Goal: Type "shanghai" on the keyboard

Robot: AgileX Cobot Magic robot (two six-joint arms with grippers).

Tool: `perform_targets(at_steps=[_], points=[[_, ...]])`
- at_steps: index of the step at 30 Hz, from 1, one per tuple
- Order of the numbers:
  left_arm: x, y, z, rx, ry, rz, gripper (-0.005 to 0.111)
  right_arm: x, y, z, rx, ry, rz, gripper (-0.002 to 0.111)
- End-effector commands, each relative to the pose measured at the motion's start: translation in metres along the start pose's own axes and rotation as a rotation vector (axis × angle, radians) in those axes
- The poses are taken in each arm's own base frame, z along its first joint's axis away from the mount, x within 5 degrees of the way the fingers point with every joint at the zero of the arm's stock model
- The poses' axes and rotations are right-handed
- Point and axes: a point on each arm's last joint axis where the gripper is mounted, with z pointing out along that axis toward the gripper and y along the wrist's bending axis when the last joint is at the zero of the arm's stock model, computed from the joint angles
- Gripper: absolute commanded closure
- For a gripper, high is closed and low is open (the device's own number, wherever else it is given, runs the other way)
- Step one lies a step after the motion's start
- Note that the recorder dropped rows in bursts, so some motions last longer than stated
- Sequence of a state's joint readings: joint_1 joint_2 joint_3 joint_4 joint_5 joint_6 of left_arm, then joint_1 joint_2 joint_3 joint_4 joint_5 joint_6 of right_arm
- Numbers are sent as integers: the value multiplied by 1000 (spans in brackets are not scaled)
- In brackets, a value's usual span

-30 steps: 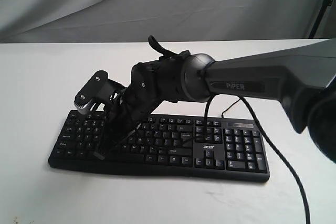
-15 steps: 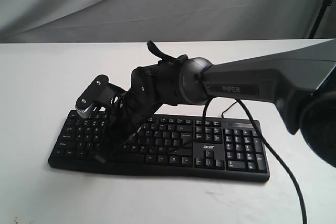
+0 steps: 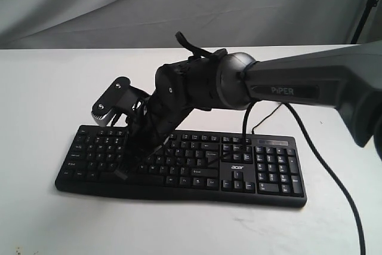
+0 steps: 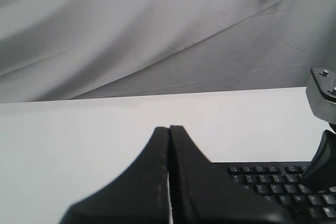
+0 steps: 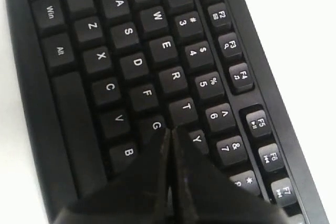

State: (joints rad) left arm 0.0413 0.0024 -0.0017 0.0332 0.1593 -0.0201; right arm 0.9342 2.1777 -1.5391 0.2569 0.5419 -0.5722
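The right gripper [image 5: 169, 135] has its jaws pressed together, empty, tip by G on the keyboard [image 3: 268, 171], which lies on the white table [image 3: 48, 88]; best to drop straight onto one key only. The left gripper [image 4: 169, 132], likewise closed and empty, hangs clear of the keys

Black full-size keyboard [image 3: 239, 168] flat on white table [image 3: 48, 94], white legends, number pad.

Right arm [image 3: 298, 88] over keyboard [image 3: 197, 168] left half (low); numpad end [image 3: 274, 168] open.
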Motion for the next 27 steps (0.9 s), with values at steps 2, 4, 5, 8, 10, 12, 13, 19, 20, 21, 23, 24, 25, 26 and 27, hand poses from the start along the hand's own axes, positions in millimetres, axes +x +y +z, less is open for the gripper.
perform_targets(at_steps=[2, 4, 5, 8, 10, 12, 13, 19, 20, 21, 23, 24, 25, 26, 27], points=[[0, 0, 0, 7, -7, -2, 107, 2, -3, 1, 8, -1, 6, 108], [0, 0, 0, 7, -7, -2, 107, 4, -2, 6, 4, 6, 9, 108], [0, 0, 0, 7, -7, -2, 107, 6, -2, 9, -1, 11, 15, 108], [0, 0, 0, 7, -7, -2, 107, 9, -1, 15, -10, 22, 22, 108], [0, 0, 0, 7, -7, -2, 107, 9, -1, 15, -11, 21, 25, 108], [0, 0, 0, 7, -7, -2, 107, 9, -1, 15, -11, 21, 25, 108], [0, 0, 0, 7, -7, -2, 107, 8, -1, 14, -9, 20, 22, 108], [0, 0, 0, 7, -7, -2, 107, -8, -3, -2, 11, -31, -4, 108], [0, 0, 0, 7, -7, -2, 107, -15, -2, -4, 15, -42, -20, 108], [0, 0, 0, 7, -7, -2, 107, -22, 0, -5, 18, -53, -35, 108], [0, 0, 0, 7, -7, -2, 107, -33, 4, -3, 18, -66, -63, 108], [0, 0, 0, 7, -7, -2, 107, -39, 5, -1, 15, -68, -76, 108], [0, 0, 0, 7, -7, -2, 107, -46, 7, 0, 10, -74, -85, 108], [0, 0, 0, 7, -7, -2, 107, -50, 9, 6, -3, -65, -93, 108], [0, 0, 0, 7, -7, -2, 107, -57, 10, 9, -8, -69, -101, 108]])
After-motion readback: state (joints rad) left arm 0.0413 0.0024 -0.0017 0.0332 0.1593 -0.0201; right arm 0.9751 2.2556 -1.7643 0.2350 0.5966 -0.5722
